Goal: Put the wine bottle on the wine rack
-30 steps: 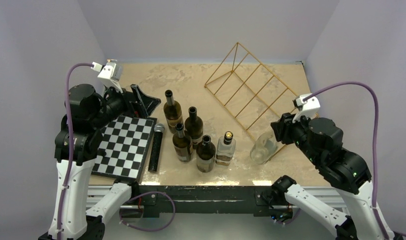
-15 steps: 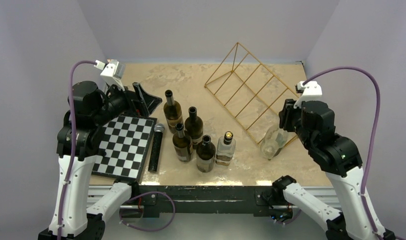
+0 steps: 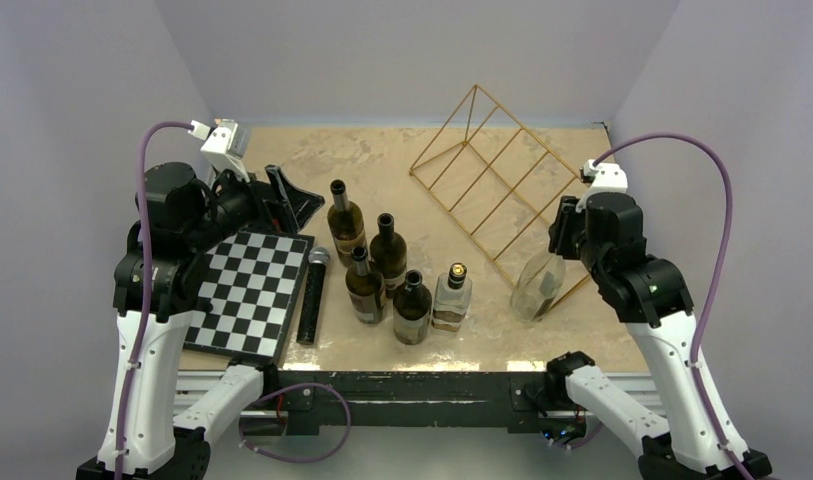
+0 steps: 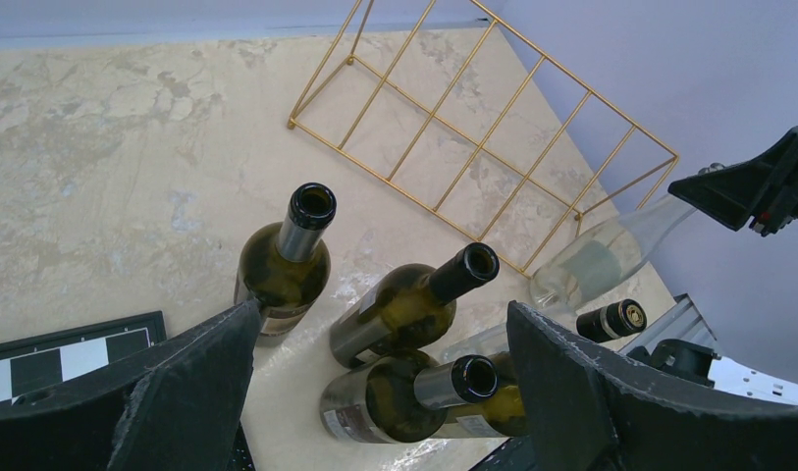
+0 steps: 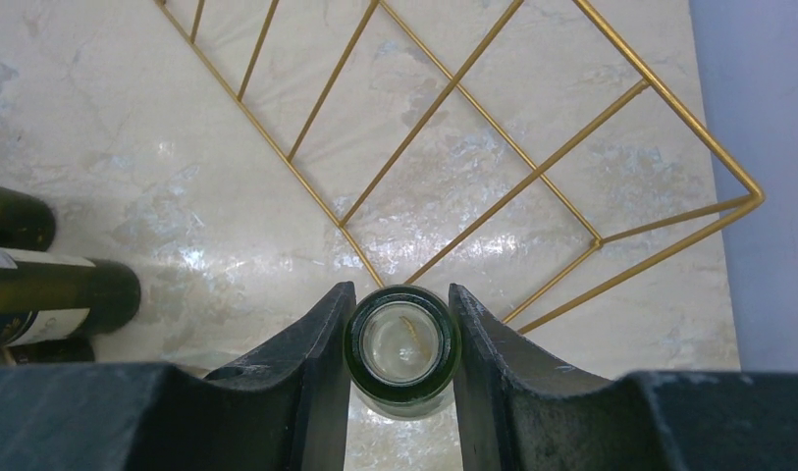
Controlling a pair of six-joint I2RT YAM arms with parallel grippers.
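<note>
Right side: my right fingers (image 5: 316, 363) are clamped on the neck of the clear glass wine bottle (image 3: 538, 285), one finger on each side just below its open mouth. The right wrist view looks straight down into that mouth.

Bottle position: it hangs tilted, neck up towards my wrist and base low and towards the near edge of the beige marbled tabletop (image 3: 382, 160). I cannot tell whether the base touches the surface.

Rack: the thin gold wire wine rack (image 3: 494, 165), a triangular prism with parallel bars, stands at the far right of the tabletop. The bottle sits at the rack's near right corner, outside the bars and not laid in any slot. In the overhead view its body overlaps the corner wires, and I cannot confirm contact.

Left side: my left fingers (image 4: 179, 392) are spread wide with nothing between them, raised above the group of dark green glass bottles (image 3: 382, 265) standing upright at the centre. A small clear bottle with a black cap (image 3: 451, 297) stands just beside that group on its right.

Other items: a black-and-white chessboard (image 3: 247, 290) lies at the near left, with a black cylinder (image 3: 312, 298) along its right edge.
</note>
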